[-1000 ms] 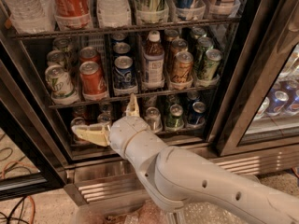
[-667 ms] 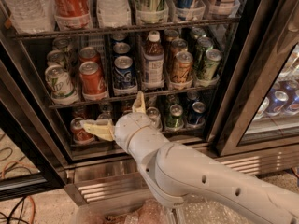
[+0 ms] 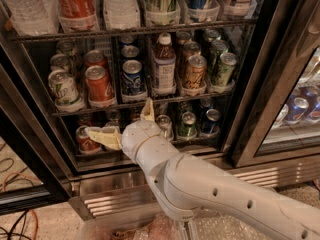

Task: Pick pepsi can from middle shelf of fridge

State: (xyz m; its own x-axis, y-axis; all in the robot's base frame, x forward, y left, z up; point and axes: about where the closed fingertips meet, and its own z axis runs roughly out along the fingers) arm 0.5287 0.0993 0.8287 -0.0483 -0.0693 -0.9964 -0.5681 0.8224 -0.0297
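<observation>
The fridge (image 3: 250, 109) stands open with a black frame and wire racks. The middle shelf (image 3: 135, 103) holds rows of cans. The pepsi can (image 3: 132, 78) is blue with a silver top, at the front of its row, between a red Coca-Cola can (image 3: 99, 85) and a dark bottle (image 3: 163, 66). My gripper (image 3: 122, 124) is open, its two cream fingers spread wide, one pointing left (image 3: 102, 136) and one pointing up (image 3: 147, 110). It sits below the middle shelf's front rail, in front of the lowest rack, just under the pepsi can. It holds nothing.
A green-white 7UP can (image 3: 63, 88) stands at the shelf's left. Tan and green cans (image 3: 195, 73) stand to the right. Tall cans and clear plastic containers fill the rack above. More cans (image 3: 187, 125) sit on the lowest rack. A second glass door (image 3: 300, 109) is at right. Cables (image 3: 15, 219) lie on the floor.
My gripper has moved a little right toward the middle shelf. Its fingers stay spread open. The cans have not moved.
</observation>
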